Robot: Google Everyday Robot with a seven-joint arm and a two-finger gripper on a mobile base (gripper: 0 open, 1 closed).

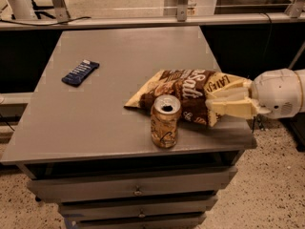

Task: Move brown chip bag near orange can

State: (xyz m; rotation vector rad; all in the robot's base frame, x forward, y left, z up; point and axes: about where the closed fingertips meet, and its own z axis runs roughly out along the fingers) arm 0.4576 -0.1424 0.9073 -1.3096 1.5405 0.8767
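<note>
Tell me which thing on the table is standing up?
The orange can, upright near the table's front edge. The chip bag lies flat behind it, its right end being let go by the gripper, and the blue wrapper lies flat far to the left.

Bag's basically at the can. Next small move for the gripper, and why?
Probably keep opening and release. The cream two-finger gripper, at the right edge of the grey table, is letting go of the right end of the crinkly brown chip bag, which lies directly behind the upright orange-gold drink can. Pushing it closer could tip the can.
</note>
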